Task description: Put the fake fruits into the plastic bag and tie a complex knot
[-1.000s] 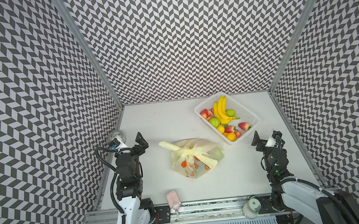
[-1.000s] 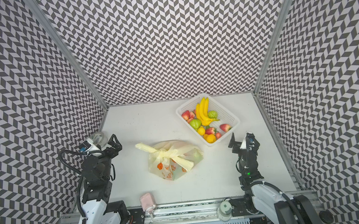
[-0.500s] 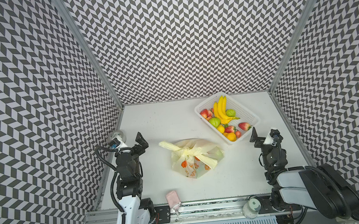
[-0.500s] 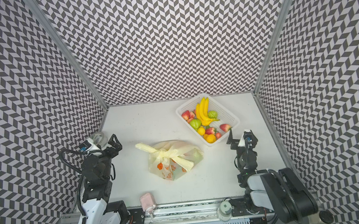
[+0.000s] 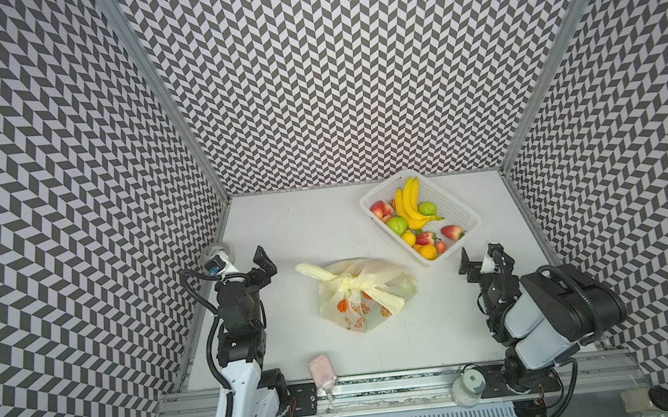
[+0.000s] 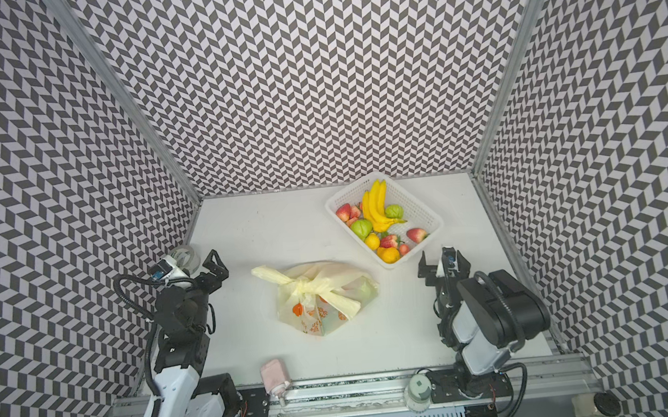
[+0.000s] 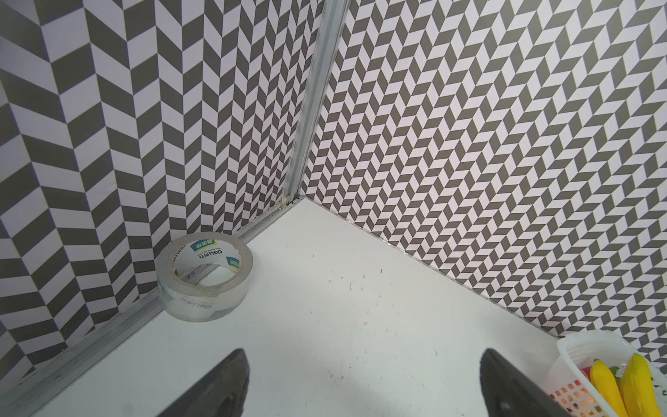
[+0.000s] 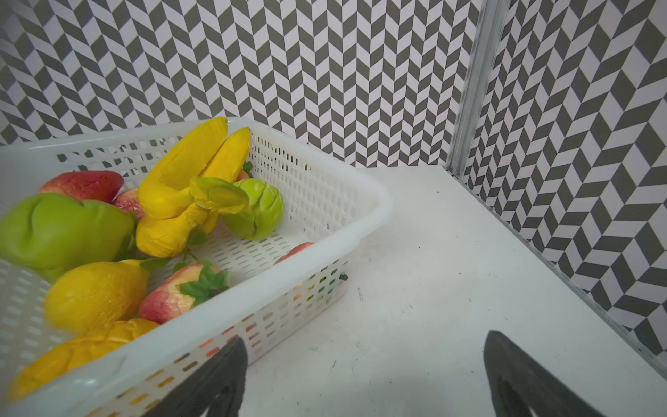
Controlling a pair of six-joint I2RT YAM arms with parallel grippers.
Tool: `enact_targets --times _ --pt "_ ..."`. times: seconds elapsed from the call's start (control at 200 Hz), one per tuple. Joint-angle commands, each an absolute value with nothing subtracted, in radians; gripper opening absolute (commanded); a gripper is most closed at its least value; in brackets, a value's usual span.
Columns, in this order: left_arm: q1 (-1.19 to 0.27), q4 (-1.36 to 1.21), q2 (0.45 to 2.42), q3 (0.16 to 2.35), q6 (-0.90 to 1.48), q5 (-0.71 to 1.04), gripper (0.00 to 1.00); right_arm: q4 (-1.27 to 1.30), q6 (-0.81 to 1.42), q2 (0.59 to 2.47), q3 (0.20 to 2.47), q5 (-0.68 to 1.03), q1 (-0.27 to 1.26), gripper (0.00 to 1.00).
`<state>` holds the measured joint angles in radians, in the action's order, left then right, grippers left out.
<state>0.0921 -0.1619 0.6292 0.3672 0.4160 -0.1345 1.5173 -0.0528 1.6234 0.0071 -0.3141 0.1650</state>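
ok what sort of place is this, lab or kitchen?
Likely a robot test cell, not a home: chevron-patterned walls box in a white table, left arm and right arm sit on an aluminium rail, fake fruits as props.

Black-and-white chevron walls [image 5: 331, 72], plain white table [image 5: 304, 220].
Between the black left gripper [image 5: 266, 263] and the black right gripper [image 5: 479, 255]: a pale-yellow plastic bag [image 5: 376, 274] printed in orange. Just beyond the right gripper, a white perforated basket [image 5: 451, 206] holds yellow bananas [image 5: 409, 204], green fruits [image 5: 397, 225] and red strawberries [image 5: 451, 231].
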Motion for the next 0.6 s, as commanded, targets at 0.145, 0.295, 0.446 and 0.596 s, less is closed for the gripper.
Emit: enact_targets --times 0.145,0.295,0.446,0.596 --pt "0.097 -0.229 0.663 0.348 0.418 -0.150 1.00 1.595 -0.030 1.585 0.110 -0.291 0.127 0.99" --pt "0.097 -0.278 0.704 0.333 0.417 -0.159 1.00 1.356 0.025 1.564 0.213 -0.239 0.073 0.99" --pt "0.095 -0.345 0.768 0.319 0.408 -0.173 1.00 1.376 0.022 1.569 0.210 -0.239 0.072 0.99" --pt "0.080 -0.463 0.862 0.301 0.340 -0.202 1.00 1.385 0.024 1.572 0.207 -0.239 0.073 0.99"
